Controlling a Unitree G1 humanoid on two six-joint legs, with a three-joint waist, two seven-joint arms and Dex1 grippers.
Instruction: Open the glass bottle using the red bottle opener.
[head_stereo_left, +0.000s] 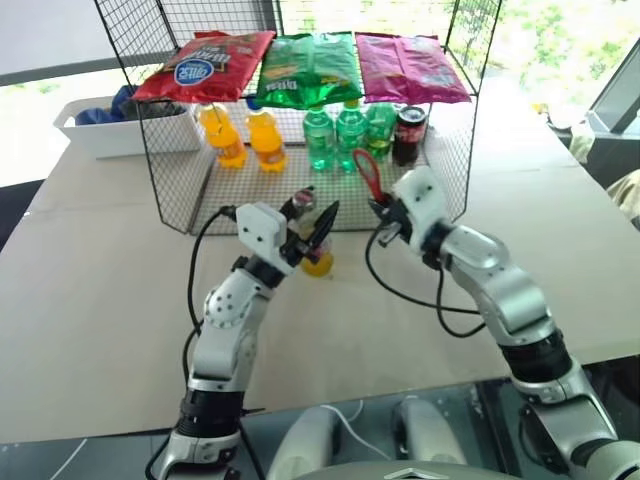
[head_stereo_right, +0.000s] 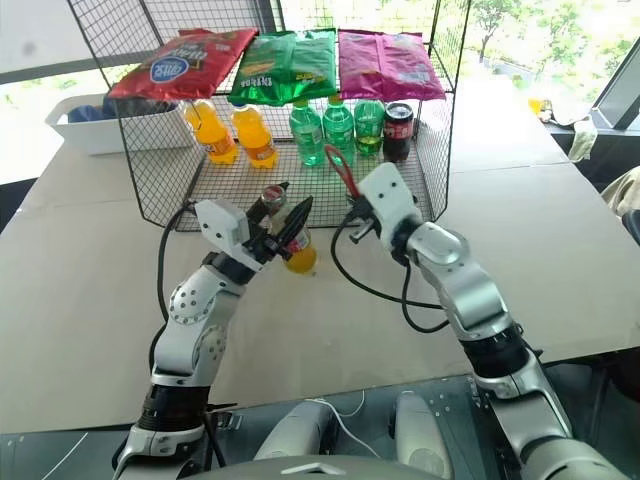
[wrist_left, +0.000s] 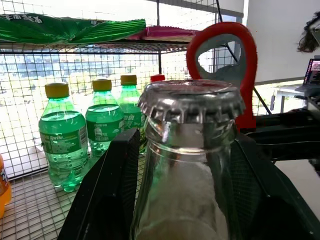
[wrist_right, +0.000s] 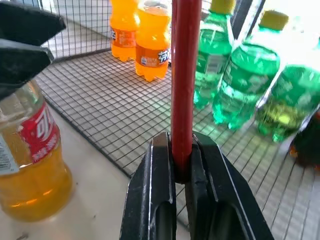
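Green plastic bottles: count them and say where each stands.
3, in a row on the wire rack's lower shelf, right of the orange bottles: green bottle one, two, three beside the dark bottle. More may be hidden.

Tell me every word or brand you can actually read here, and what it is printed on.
"Sprite": label of the nearest green plastic bottle.
Glass bottle: white characters on its red label, cropped, unreadable.
Orange plastic bottles, snack bags, dark bottle: print too small or blurred to read.

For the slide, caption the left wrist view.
Left gripper holds the glass bottle, cap on; red bottle opener rises just behind.
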